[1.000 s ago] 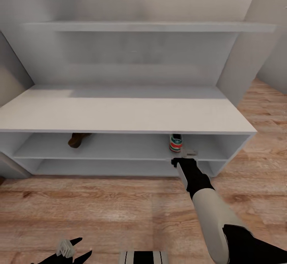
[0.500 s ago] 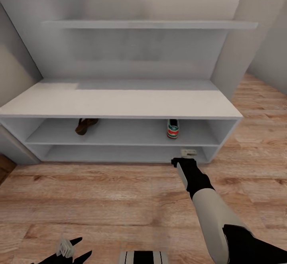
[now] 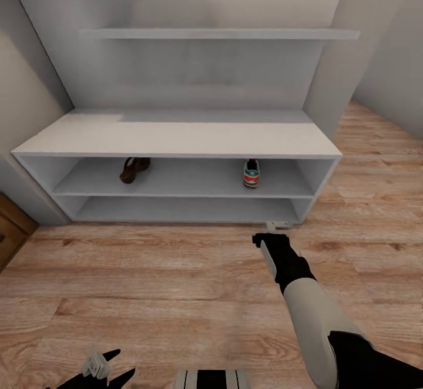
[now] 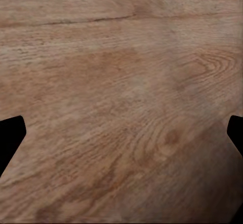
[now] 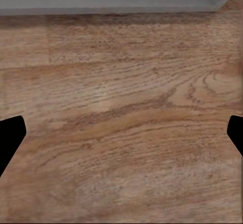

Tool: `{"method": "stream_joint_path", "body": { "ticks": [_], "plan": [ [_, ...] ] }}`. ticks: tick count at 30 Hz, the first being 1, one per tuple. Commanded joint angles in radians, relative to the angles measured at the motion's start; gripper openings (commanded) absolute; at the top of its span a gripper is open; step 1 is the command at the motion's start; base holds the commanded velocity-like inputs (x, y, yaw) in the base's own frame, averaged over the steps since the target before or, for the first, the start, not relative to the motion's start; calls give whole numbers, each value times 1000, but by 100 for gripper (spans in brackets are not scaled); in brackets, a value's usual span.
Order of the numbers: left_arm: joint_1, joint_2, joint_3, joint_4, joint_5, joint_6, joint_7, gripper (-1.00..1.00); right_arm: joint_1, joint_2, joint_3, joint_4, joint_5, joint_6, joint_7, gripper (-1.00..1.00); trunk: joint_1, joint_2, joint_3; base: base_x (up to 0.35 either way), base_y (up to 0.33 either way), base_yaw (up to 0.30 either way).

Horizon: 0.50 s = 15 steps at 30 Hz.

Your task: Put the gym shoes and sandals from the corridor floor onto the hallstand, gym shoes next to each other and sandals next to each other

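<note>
The pale grey hallstand (image 3: 176, 136) stands against the wall ahead. On its upper open shelf lies one dark brown sandal (image 3: 134, 170) at the left and one white gym shoe (image 3: 251, 174) with green stripes and a red heel at the right, far apart. My right gripper (image 3: 278, 225) reaches forward, low over the corridor floor (image 3: 153, 283) just before the hallstand's right end; its fingers (image 5: 10, 135) stand wide apart, open and empty. My left gripper (image 3: 108, 368) hangs near my base, open over bare planks (image 4: 121, 97), fingers (image 4: 10, 138) at the sides.
A long wall shelf (image 3: 217, 33) runs above the bench top. A brown wooden panel (image 3: 9, 233) shows at the far left by the hallstand's end. Grey walls close in on both sides, and wood flooring continues to the right (image 3: 382, 166).
The whole picture has shifted: my camera has backed away from the hallstand, which now looks smaller and farther. Both arms keep the same pose; the sandal and gym shoe stay on the shelf.
</note>
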Motion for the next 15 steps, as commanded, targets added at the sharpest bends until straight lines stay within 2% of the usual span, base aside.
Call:
{"method": "stream_joint_path", "body": {
  "ticks": [1,10,11,12,15],
  "plan": [
    [-1,1,-8,1,8,-5,6,100,0,1,-5,0,10,6,3,100,-1,0,-1,-222,0,0],
    [-1,-3,-8,0,8,-6,73,100,28,-4,-4,7,12,-4,7,100,-1,0,-1,-85,0,0],
    [-1,-5,-8,-1,8,-7,92,100,48,-10,-4,7,12,-11,8,100,-1,0,-1,-19,0,0],
    [-1,-7,-9,-1,8,-8,132,100,99,-34,-4,6,11,-48,11,100,-1,0,-1,-8,0,0],
    [0,-8,-9,0,9,-8,166,100,140,-60,-4,7,10,-104,13,100,-1,0,-1,-5,0,0]
  ]
}}
